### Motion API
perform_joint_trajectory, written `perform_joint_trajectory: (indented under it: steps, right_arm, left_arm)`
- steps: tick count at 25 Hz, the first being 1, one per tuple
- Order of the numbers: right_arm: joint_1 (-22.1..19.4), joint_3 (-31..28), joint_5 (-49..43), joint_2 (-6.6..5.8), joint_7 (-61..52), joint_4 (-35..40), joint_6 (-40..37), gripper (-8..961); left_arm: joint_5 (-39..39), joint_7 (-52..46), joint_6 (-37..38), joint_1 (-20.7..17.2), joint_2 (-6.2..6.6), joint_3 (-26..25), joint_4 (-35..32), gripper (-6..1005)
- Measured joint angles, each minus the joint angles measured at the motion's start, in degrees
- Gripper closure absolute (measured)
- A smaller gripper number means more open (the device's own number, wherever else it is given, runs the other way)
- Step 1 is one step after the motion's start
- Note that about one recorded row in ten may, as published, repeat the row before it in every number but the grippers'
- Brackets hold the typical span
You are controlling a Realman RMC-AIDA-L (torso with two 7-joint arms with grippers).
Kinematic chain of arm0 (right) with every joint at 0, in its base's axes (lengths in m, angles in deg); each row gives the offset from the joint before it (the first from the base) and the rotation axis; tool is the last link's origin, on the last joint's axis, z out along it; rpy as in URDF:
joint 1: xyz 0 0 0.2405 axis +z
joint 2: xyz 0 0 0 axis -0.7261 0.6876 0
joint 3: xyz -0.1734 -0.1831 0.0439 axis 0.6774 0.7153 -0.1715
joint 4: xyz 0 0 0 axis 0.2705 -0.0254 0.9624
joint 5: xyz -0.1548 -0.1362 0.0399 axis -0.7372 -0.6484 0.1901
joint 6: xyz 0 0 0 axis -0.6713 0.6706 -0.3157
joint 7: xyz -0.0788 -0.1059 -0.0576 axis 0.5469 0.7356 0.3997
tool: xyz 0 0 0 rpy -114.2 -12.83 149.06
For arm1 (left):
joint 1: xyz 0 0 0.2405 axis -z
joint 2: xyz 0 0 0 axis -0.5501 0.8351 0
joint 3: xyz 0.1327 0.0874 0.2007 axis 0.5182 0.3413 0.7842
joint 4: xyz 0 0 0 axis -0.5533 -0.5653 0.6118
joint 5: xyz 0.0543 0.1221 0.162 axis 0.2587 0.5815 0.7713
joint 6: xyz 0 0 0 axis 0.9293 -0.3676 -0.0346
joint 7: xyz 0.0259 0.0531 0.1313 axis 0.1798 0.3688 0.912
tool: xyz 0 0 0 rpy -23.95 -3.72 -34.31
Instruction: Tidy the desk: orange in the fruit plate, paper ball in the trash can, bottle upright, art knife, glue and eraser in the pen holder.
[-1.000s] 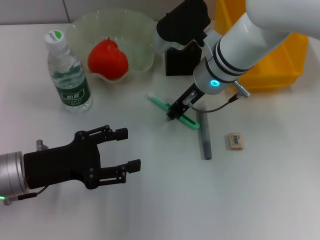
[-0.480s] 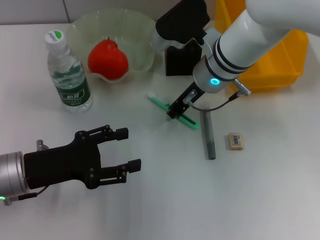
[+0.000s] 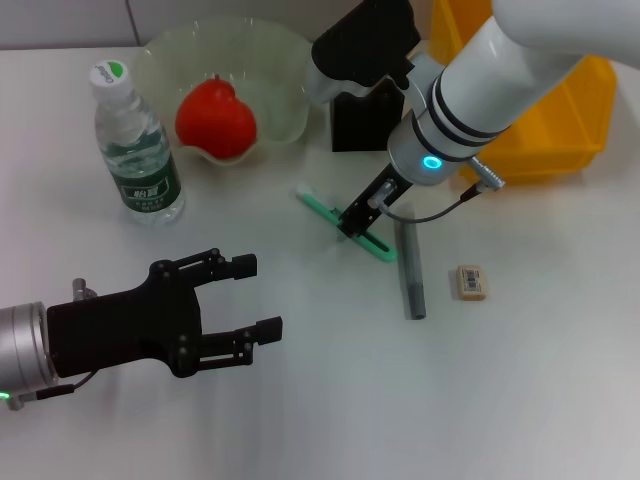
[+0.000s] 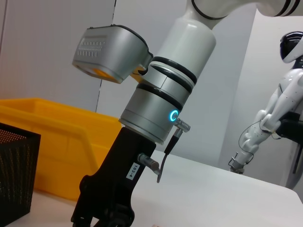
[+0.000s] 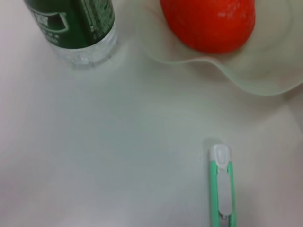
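Right tool (image 3: 357,222) is sitting low over the green art knife (image 3: 345,226), fingertips touching or nearly touching it mid-length. Fingers are mostly hidden from the head view, so I cannot tell if they are clamping it or just straddling it. Right wrist view is showing the knife's white-tipped end (image 5: 221,184) lying flat on the worktop (image 3: 330,400).

Left tool (image 3: 222,313) is hovering low at the near-left of the worktop, fingers spread apart, gripping nothing.

Grey glue stick (image 3: 411,270) is lying flat just beside the knife's near end, pointing toward the robot. Eraser (image 3: 471,281) is lying flat near it, further right, not touching it.

Pen holder (image 3: 360,122) is standing behind the right tool, partly hidden by the arm. Yellow trash can (image 3: 560,120) is standing at the far right, beside the holder.

Orange (image 3: 214,119) is resting in the fruit plate (image 3: 270,60) at far centre-left. Bottle (image 3: 136,145) is standing upright just left of the plate.

Left wrist view is showing a white humanoid robot (image 4: 274,113) standing in the room beyond the worktop.
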Motion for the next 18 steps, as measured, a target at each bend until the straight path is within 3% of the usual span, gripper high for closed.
perform_joint_trajectory:
  steps: [18]
  right_arm:
    - [0.4,0.0,-1.3,0.0,-0.3,0.1,-2.1,738]
  left_arm:
    - [0.0,0.0,0.1,0.1,0.08,0.1,0.0,188]
